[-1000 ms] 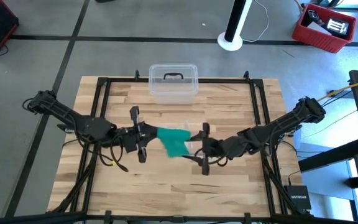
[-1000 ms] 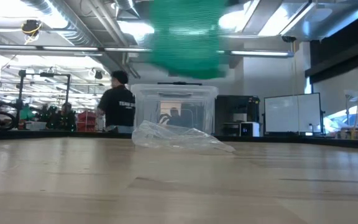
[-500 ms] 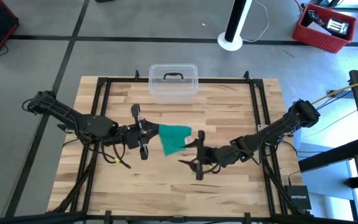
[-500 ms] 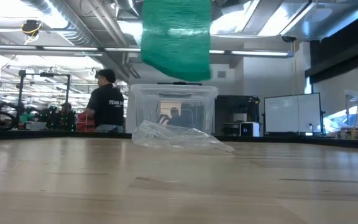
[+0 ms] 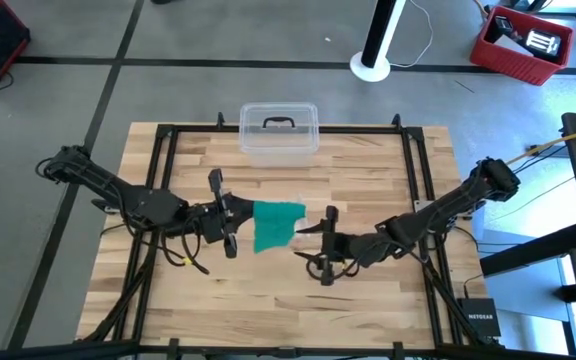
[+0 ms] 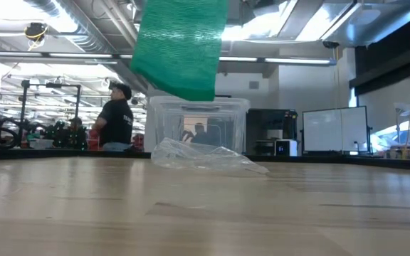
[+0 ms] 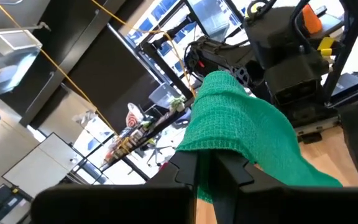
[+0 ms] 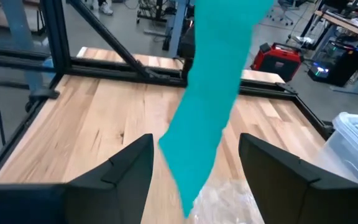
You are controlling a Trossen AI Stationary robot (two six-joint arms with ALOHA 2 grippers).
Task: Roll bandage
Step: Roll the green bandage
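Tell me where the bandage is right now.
In the high view the bandage hangs mid-table, pinched at one end by the shut left gripper, off the wood. The open right gripper is just beside its loose end, not touching.

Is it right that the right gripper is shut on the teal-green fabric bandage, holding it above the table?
Not quite: the left gripper is the one shut on the teal-green fabric bandage, as the left wrist view shows. The right gripper is open, its fingers either side of the hanging strip without gripping it. The bandage does hang above the table.
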